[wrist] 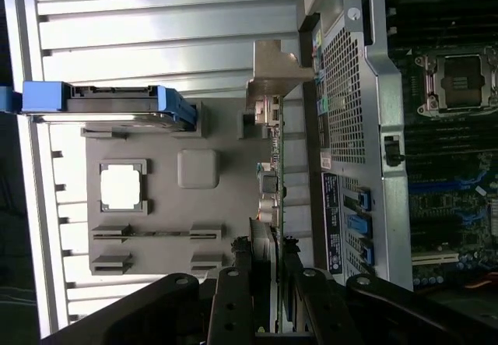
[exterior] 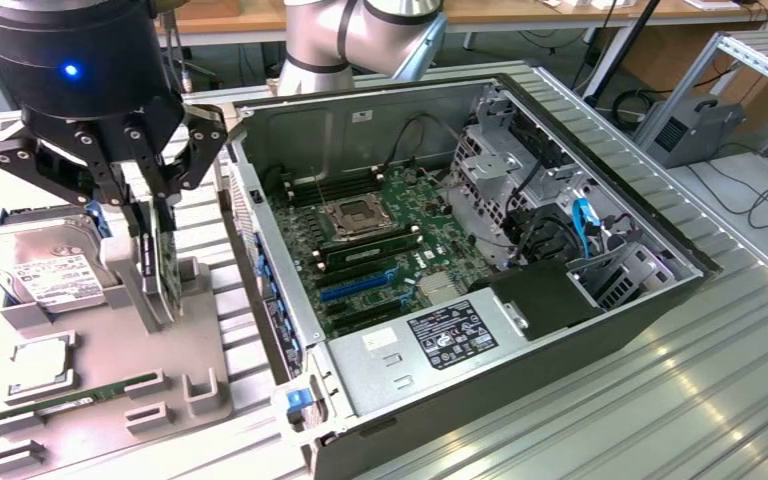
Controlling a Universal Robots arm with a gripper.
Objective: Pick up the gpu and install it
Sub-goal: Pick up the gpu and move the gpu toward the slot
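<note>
Green-boarded gpu [exterior: 160,272], thin, standing on edge, between black fingers [wrist: 236,298]

A black claw [exterior: 148,200] is seen under a blue light [exterior: 71,70]. The gpu [exterior: 157,262] is edged in dark green. A silver hard drive [exterior: 40,268], framed in blue, is placed at nine o'clock of the green motherboard [exterior: 381,235], which is marked by blue slots [exterior: 357,287]. The bench [exterior: 651,400] is ribbed silver-grey.

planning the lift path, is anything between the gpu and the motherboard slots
Yes: the case wall rises between the gpu, upright in the grey holder under the end effector, and the motherboard slots. The case is open on top; nothing visible covers the slots.
</note>
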